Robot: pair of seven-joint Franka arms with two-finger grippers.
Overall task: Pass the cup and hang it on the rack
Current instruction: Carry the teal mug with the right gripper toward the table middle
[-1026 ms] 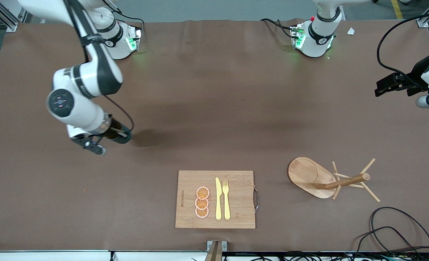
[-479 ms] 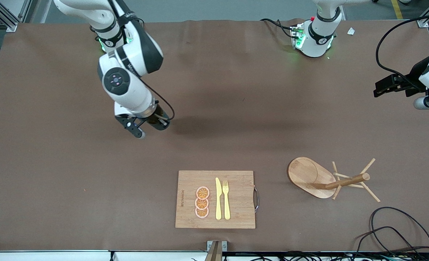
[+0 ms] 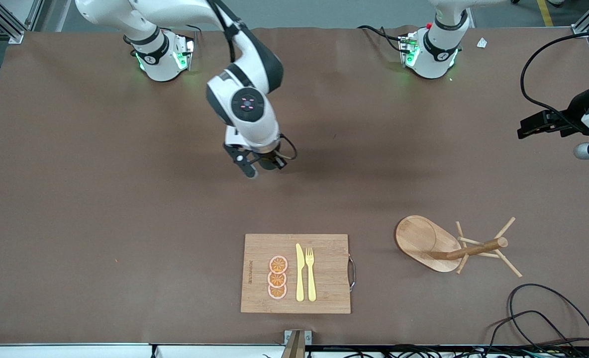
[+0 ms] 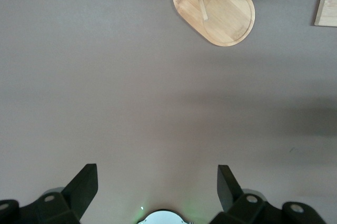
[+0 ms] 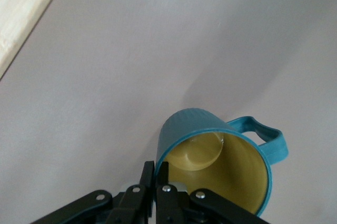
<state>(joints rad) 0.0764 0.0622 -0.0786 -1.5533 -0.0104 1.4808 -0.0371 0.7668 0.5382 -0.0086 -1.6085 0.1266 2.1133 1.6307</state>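
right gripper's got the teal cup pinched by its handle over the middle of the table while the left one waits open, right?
Not quite. The right gripper is shut on the cup at its rim, one finger inside the wall and one outside; the handle sticks out free, as the right wrist view shows. The left gripper does wait open.

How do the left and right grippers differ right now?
The right gripper is shut on the cup, pinching its rim; the left gripper is open and holds nothing. The right gripper is over the bare middle of the table; the left gripper waits over the left arm's end, with the rack in its wrist view. Both are black two-finger grippers, off the table.
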